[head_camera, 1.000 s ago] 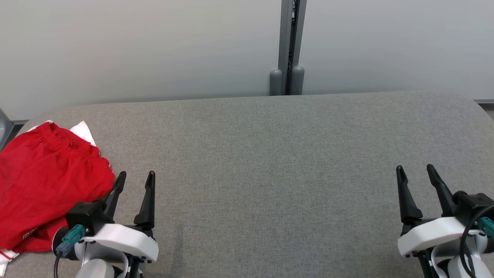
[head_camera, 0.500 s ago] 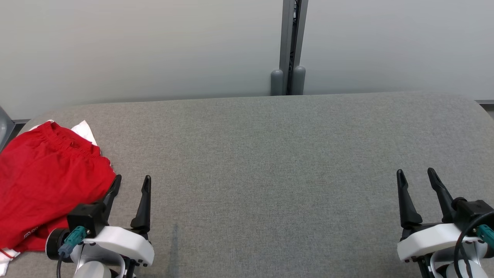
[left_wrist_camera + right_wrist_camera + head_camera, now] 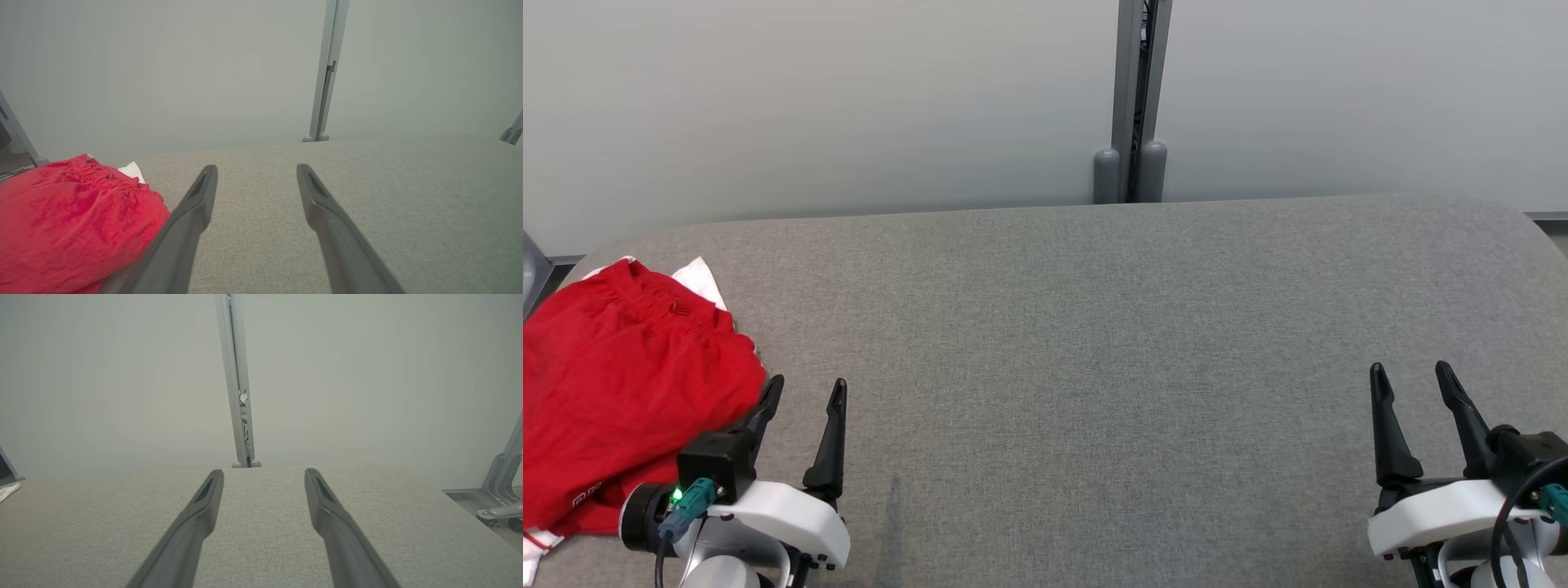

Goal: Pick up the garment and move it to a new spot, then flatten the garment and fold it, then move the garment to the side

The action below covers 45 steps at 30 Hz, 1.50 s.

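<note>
Since 1 second ago both arms have drawn back a little toward the robot: the left gripper (image 3: 806,381) and the right gripper (image 3: 1410,367) each sit slightly lower in the head view, while the red garment (image 3: 621,384) lies where it lay. The garment rests in a loose, rumpled heap at the robot's left end of the grey fabric-covered desk (image 3: 1094,343), its gathered elastic waistband toward the far side and part of it cut off by the left edge of the head view. A white piece of cloth (image 3: 698,273) peeks out from behind its far edge. The left gripper is over the near left part of the desk with its 2 dark fingers spread apart and nothing between them; its outer finger lies along the garment's right edge, and whether it touches the cloth cannot be told. The right gripper is over the near right part of the desk, well apart from the garment, its 2 fingers likewise spread wide and empty. Beyond the far edge of the desk stands a pale grey wall (image 3: 809,98) split by an upright metal post (image 3: 1131,98).
</note>
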Motion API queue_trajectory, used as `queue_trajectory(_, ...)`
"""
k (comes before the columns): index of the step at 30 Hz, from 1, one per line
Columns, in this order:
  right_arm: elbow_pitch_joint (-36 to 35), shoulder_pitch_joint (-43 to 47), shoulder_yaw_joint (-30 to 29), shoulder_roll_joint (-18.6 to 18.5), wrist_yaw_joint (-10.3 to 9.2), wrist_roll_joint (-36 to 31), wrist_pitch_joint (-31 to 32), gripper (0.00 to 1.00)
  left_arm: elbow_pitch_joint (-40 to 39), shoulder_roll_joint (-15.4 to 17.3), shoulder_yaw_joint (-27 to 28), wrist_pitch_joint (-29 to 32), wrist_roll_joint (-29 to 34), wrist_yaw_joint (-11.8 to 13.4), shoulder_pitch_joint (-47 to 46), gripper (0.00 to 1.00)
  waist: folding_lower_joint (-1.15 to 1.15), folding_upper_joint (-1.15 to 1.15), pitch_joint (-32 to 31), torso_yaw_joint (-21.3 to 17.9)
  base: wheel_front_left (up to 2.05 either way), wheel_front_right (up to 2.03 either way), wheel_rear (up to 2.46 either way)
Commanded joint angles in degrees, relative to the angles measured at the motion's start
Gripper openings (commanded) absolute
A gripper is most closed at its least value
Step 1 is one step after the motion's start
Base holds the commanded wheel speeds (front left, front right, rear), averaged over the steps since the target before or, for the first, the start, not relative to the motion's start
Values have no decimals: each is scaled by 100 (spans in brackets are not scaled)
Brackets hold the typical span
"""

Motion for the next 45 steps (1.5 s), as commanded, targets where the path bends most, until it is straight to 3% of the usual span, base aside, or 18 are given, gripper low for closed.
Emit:
queue_trajectory(1,7,40,-33,-23,13,78,23,100,13,24,-3,5,-33,23,41,100,0,0,-5,-6,0,0,0)
queue_trajectory(25,114,-24,-64,-25,13,208,46,100,59,81,-36,19,-197,103,-51,100,0,0,30,64,0,0,0)
queue_trajectory(32,-74,-69,32,-24,13,254,89,100,41,125,69,-18,-290,165,-171,100,0,0,86,494,0,0,0)
queue_trajectory(45,-395,-111,440,-27,13,383,252,100,98,141,144,-120,-439,206,-134,100,0,0,108,1877,0,0,0)
